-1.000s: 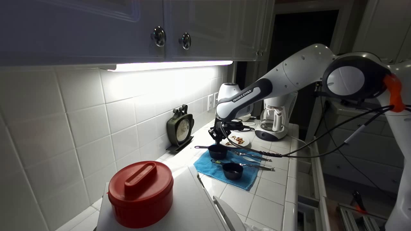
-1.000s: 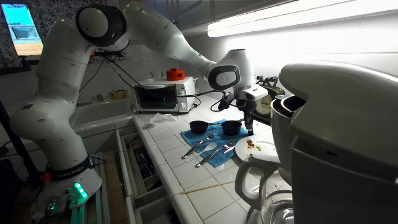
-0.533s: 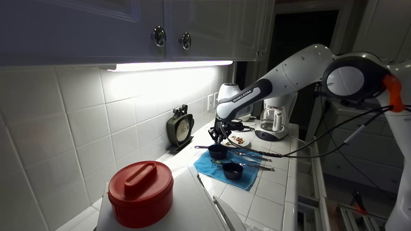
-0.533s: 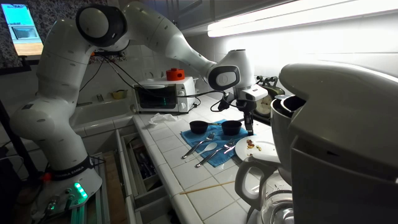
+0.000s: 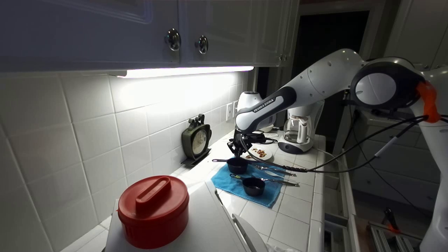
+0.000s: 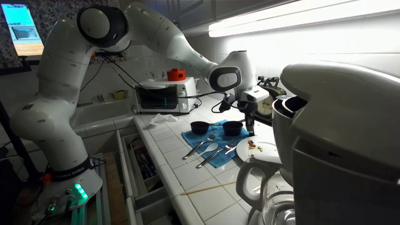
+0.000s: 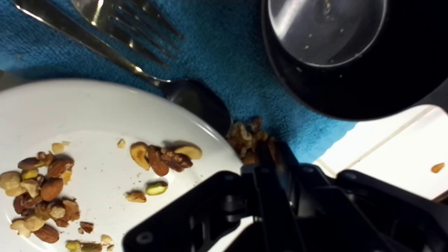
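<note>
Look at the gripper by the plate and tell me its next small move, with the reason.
I'd probably lift the gripper slightly, straight up: its jaws look nearly closed right by the nuts just outside the plate, and a lift should show whether any is caught, which these views hide. The black pot stands close too, so sideways travel seems riskier.

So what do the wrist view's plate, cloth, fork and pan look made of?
Plate: probably glazed ceramic, glossy white with a smooth rim. Cloth: matte terry, apparently, from its fuzzy pile. Fork: polished metal, perhaps steel, by its bright glints. Pan: black, shiny at the inner base; coated metal or plastic, unclear.
</note>
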`<state>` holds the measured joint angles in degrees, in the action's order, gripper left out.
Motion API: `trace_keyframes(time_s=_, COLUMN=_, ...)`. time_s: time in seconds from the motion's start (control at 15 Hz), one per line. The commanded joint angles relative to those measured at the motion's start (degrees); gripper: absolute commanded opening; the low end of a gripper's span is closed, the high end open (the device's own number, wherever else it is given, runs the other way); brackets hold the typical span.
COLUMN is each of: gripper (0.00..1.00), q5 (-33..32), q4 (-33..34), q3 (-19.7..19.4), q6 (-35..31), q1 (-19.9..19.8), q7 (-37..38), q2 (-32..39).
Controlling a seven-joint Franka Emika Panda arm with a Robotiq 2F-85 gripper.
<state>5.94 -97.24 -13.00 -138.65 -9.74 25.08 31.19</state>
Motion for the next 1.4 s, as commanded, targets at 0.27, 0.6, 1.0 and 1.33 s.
trace_keyframes(time_s=0.27, gripper=0.32, q5=0.1, q4=0.5, q3=-0.3, q6=0.4, q1=0.1, q7=0.3, q2=0.7)
trace_keyframes(time_s=0.6, gripper=0.13, q5=0.1, q4=0.4, q3=-0.3, q6=0.5, q1=0.1, q7=0.2, q2=1.1)
trace_keyframes(time_s=1.0, gripper=0.08, q5=0.1, q4=0.4, q3=-0.4, q6=0.4, q1=0.0, q7=0.1, q2=0.8)
trace_keyframes(time_s=1.33, gripper=0.07, q5=0.5, q4=-0.5, q3=-0.2, q6=-0.1, q1=-0.1, q7=-0.4, q2=-0.6)
